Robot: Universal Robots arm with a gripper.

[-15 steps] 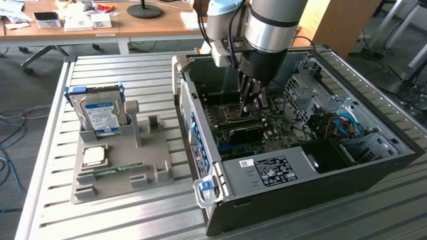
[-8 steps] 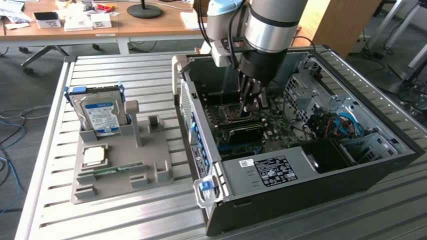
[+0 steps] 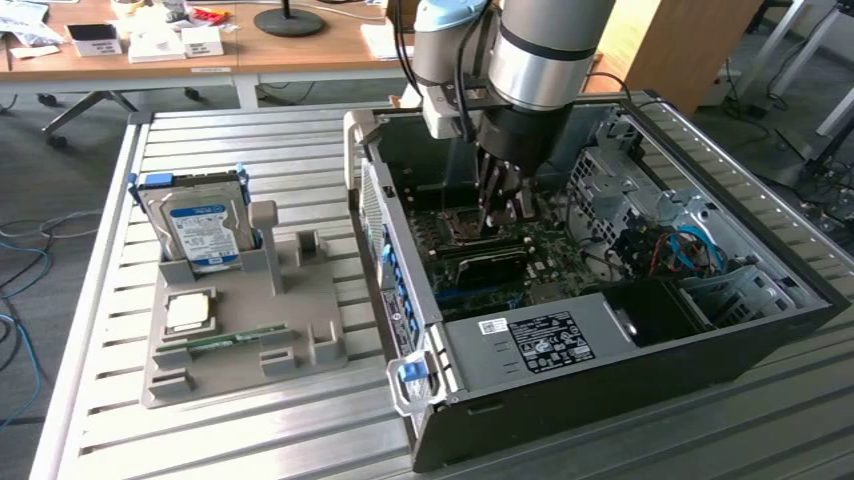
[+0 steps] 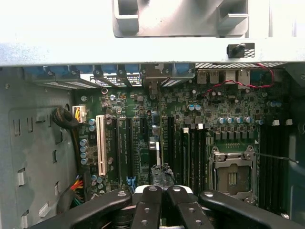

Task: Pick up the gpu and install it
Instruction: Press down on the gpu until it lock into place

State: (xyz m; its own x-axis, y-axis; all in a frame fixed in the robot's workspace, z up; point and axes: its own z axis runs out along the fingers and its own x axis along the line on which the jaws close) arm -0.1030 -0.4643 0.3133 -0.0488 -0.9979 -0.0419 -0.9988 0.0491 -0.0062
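A slatted metal desk [image 3: 227, 135] is seen; a grey holder tray [image 3: 247, 330] is set on it towards the exterior view's left; an open computer case [image 3: 641, 350] is placed just beside it.

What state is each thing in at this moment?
Fingers: shut on nothing.
Graphics card: edge-on at the motherboard slots.
Computer case: lying on its side, open.
Hard drive: upright in the grey holder.
Memory stick: lying flat in the holder.
Processor socket: empty.
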